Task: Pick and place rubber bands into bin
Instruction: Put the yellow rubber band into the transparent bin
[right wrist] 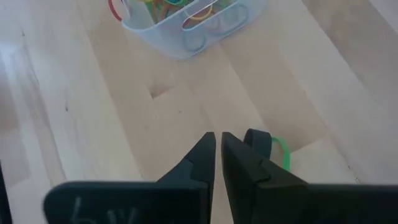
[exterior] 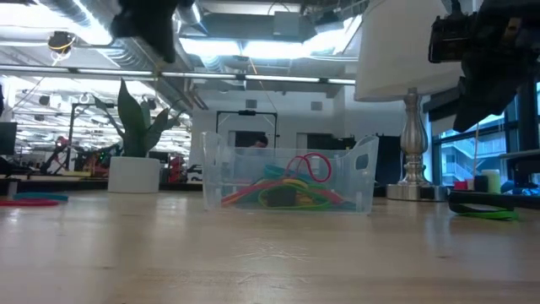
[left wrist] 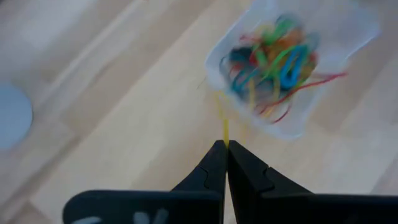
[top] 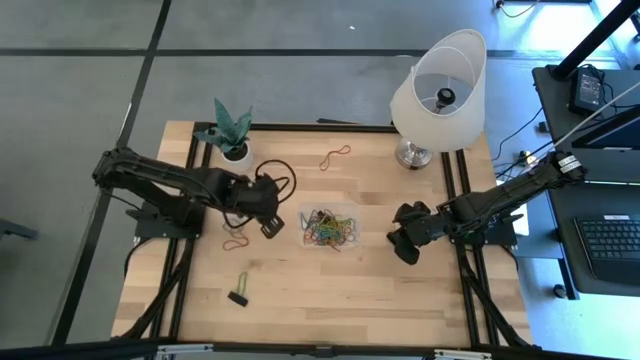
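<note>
left end effector [left wrist: 225, 144] hangs just left of the bin [top: 331, 228], fingers pinched together on a thin yellow band [left wrist: 224, 121] that dangles twd the bin's near corner. bin sits mid worktop [top: 330, 290], already stuffed w/ mixed-colour bands [left wrist: 273, 59]; a few loose ones lie on the wood left of it by the left arm, and one more up nr the back edge [top: 335, 156]. right end effector [right wrist: 218, 140] waits off to the bin's right, fingers nearly together w/ nothing betw them, a green band [right wrist: 277, 149] on the wood just beside it.
</note>
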